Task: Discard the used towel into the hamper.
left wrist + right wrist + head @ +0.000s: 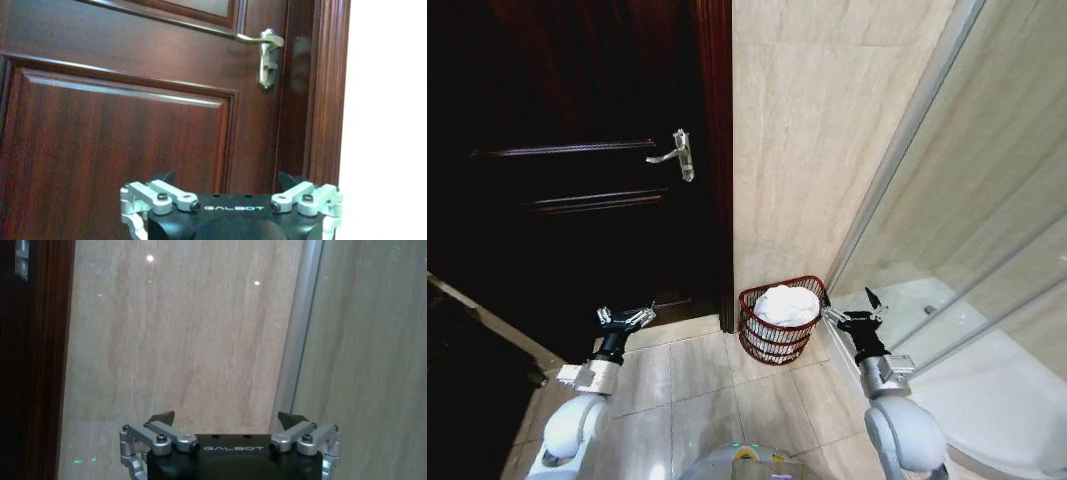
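Observation:
The hamper (773, 350), a small round reddish-brown wire basket, stands on the tiled floor against the beige wall, in the corner by the shower screen. A white towel (787, 303) lies bunched inside it and rises to the rim. My right gripper (849, 305) hangs open and empty just to the right of the hamper's rim; in the right wrist view it (227, 416) faces the beige wall. My left gripper (627, 318) is open and empty farther left, near the door; in the left wrist view it (227, 177) points at the door panels.
A dark wooden door (577, 180) with a metal lever handle (679, 153) (267, 55) fills the left. A glass shower screen (957, 220) and white shower tray (987, 380) close off the right. Beige floor tiles (697, 390) lie between my arms.

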You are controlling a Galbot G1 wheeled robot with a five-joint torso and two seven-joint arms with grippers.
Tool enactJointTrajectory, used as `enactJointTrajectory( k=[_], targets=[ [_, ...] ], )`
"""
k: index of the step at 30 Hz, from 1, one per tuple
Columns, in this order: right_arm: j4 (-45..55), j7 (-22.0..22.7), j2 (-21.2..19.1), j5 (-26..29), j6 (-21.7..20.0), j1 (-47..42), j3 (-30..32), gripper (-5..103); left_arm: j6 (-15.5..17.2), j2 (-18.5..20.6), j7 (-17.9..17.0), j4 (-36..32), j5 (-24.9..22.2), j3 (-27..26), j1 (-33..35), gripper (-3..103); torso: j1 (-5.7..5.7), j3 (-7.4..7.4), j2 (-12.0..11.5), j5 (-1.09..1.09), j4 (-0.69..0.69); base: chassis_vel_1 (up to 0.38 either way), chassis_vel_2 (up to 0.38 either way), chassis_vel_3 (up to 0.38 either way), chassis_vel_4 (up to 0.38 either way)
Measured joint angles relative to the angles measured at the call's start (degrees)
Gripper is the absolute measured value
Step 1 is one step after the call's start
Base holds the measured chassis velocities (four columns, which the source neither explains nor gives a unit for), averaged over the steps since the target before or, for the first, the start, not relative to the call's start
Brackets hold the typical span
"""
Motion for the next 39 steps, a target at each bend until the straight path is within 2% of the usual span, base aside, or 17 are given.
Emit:
enactJointTrajectory(
  k=[39],
  targets=[
    [-0.27, -0.24, 0.38, 0.09, 1.60, -1.41, 1.07, 100, 0.51, -0.37, -0.29, -0.23, 0.45, 0.01, 0.32, 100, 4.24, 5.51, 9.75, 0.00, 0.00, 0.019, 0.021, 0.021, 0.018]
  ],
)
